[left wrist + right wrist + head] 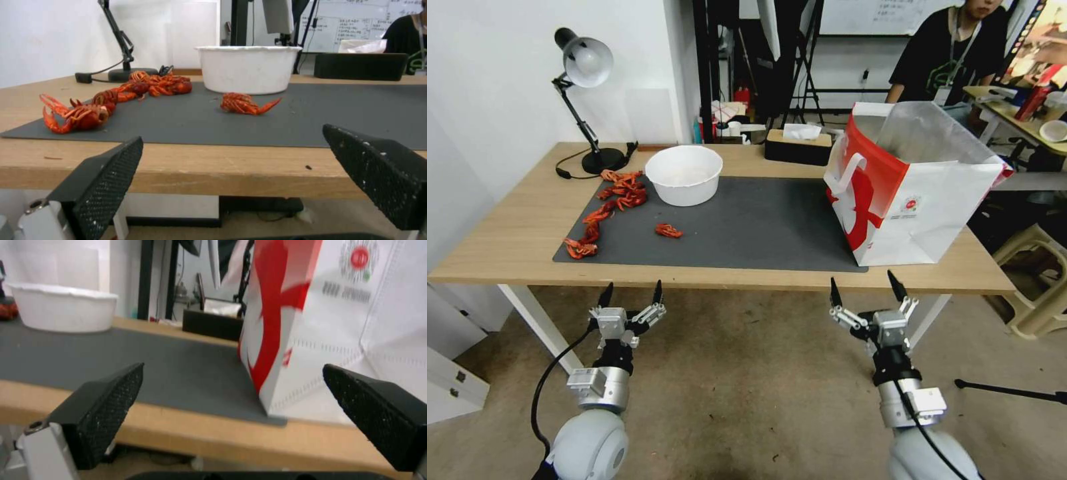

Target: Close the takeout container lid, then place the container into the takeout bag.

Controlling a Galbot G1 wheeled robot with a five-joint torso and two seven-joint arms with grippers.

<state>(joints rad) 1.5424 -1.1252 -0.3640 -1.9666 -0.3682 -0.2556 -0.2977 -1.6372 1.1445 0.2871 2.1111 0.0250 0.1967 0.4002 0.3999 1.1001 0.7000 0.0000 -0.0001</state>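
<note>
The takeout bag [920,193] stands upright and open on the right end of the table, white with red sides and a silvery lining; in the right wrist view the bag [311,323] is close ahead. The takeout container and its lid are out of view. My left gripper [632,288] hangs open below the table's front edge on the left, its fingers wide apart and holding nothing, also in its own wrist view [231,136]. My right gripper [863,280] is open and holding nothing too, below the front edge just in front of the bag, as its wrist view [233,368] confirms.
A round white bowl [684,175] sits at the back of the grey mat [747,227]. Red crayfish [607,207] lie scattered on the mat's left side. A desk lamp [584,67] and a black tissue box [798,143] stand along the back. A plastic stool [1037,280] is on the right.
</note>
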